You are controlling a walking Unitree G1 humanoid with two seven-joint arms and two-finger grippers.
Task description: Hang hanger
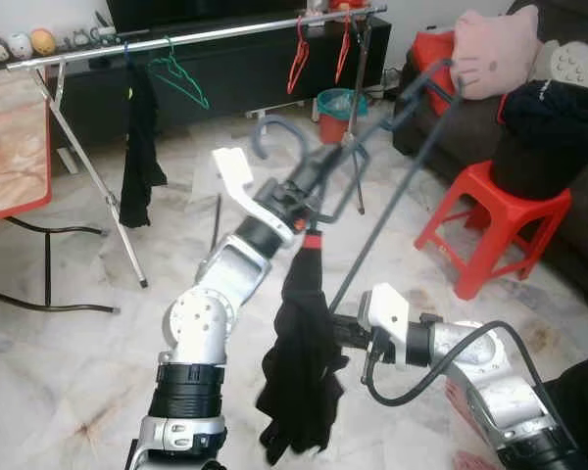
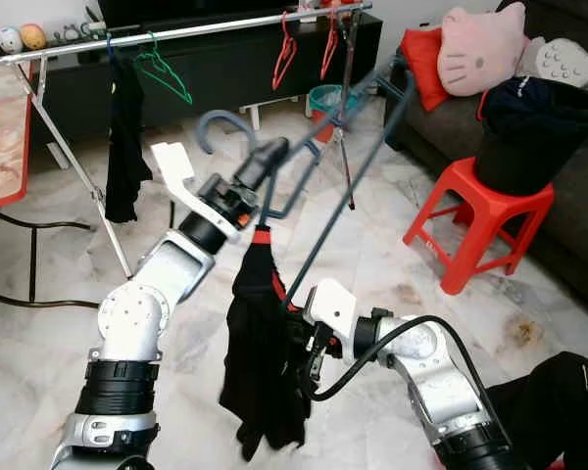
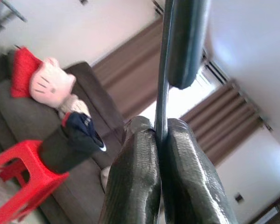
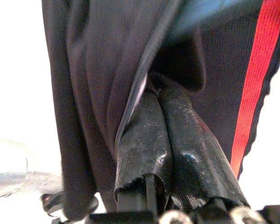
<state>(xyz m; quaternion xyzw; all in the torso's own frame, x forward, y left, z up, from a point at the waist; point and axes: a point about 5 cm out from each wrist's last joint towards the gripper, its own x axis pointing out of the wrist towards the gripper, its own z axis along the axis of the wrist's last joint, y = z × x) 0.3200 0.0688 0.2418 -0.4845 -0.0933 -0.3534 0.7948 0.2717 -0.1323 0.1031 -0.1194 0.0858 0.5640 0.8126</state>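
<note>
A large grey-blue hanger [image 1: 392, 117] is held up in front of me, its hook [image 1: 269, 132] pointing toward the rack. My left gripper [image 1: 318, 176] is shut on the hanger's wire just below the hook, and in the left wrist view the fingers [image 3: 135, 177] press on the thin wire [image 3: 162, 93]. A black garment with a red stripe [image 1: 299, 372] hangs from the hanger's low end. My right gripper [image 1: 345, 333] is shut on this cloth, with folds wrapped over its fingers [image 4: 186, 135]. The silver rack rail [image 1: 206, 34] runs across the back.
On the rail hang a black garment [image 1: 137, 147], a green hanger [image 1: 181, 78] and red hangers [image 1: 299, 54]. A red stool [image 1: 490, 220] carries a black basket of clothes [image 1: 539, 137] by the sofa on the right. A table [image 1: 10, 147] stands left; a red bucket with a teal liner [image 1: 338, 103] sits behind.
</note>
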